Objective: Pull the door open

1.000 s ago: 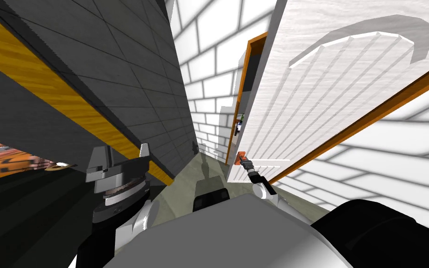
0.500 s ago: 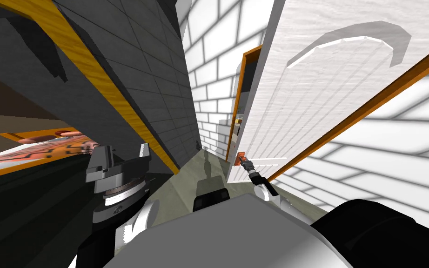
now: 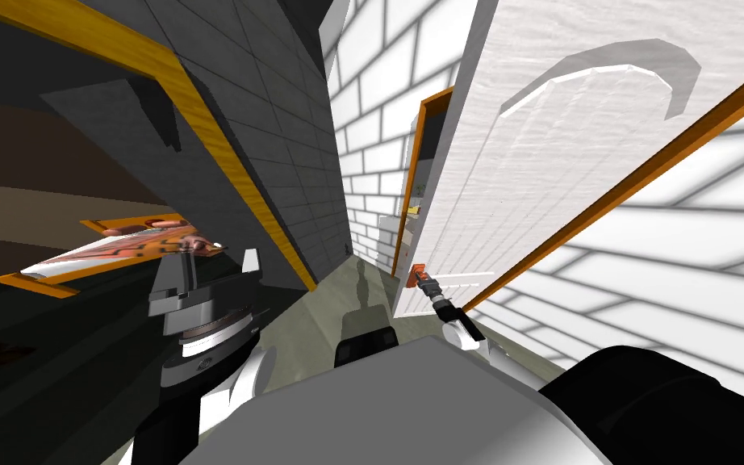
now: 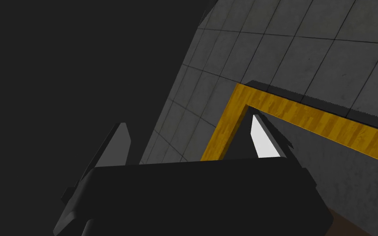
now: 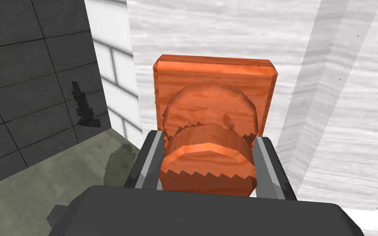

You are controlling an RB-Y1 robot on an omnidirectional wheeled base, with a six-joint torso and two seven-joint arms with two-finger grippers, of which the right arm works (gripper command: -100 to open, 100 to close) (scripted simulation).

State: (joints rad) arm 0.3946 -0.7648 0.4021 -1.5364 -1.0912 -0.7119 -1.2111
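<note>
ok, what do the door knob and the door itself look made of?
The door knob and its square back plate: reddish-orange wood by the look, with streaky grain and a slight sheen, though it could be a printed finish. The door: white, matte, with faint grain streaks, so probably painted wood, not certain.

The left hand (image 3: 213, 263) is a dark grey box with two thin, pale blade fingers (image 4: 262, 142) on a round wrist (image 3: 201, 323) of stacked grey and black rings and a white forearm (image 3: 233, 391). At its three o'clock, the small dark right hand (image 3: 424, 278) ends a slim black-and-white segmented arm (image 3: 466, 329) with a rounded black joint (image 3: 653, 395).
</note>
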